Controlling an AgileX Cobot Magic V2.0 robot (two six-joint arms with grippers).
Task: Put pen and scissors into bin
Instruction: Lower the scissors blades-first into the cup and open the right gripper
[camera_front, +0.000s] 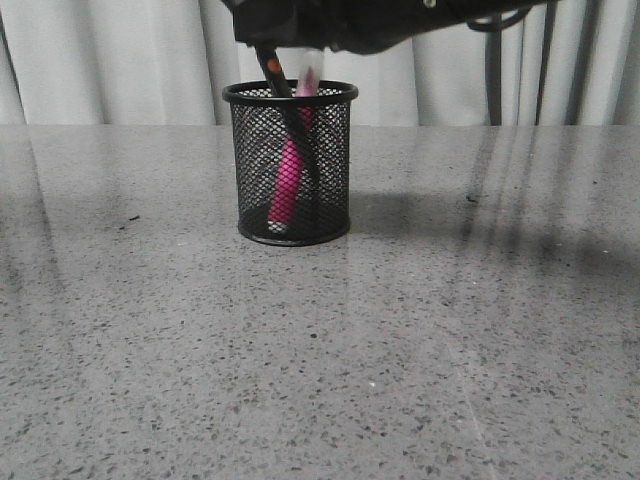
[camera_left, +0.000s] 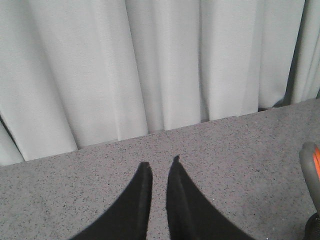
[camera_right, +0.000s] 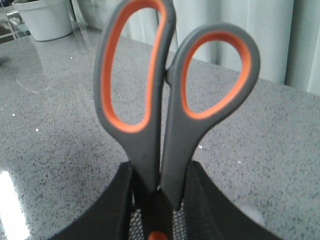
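A small black wire-mesh cup (camera_front: 291, 165) stands mid-table, open grey stone all around. A magenta marker (camera_front: 288, 180) leans inside. The right gripper (camera_right: 159, 200) clasps dark grey, orange-lined scissors (camera_right: 170, 100), blades inside the rim. The left gripper (camera_left: 159, 167), nearly closed, holds nothing.

bin (camera_front: 290, 165): black wire mesh, solid matt rim | pen (camera_front: 288, 180) inside bin: smooth magenta plastic | scissors (camera_right: 165, 105): matt grey handles, orange lining | table (camera_front: 320, 350) under bin: speckled grey stone-look, glossy | curtain (camera_left: 150, 65) behind bin: pale cloth
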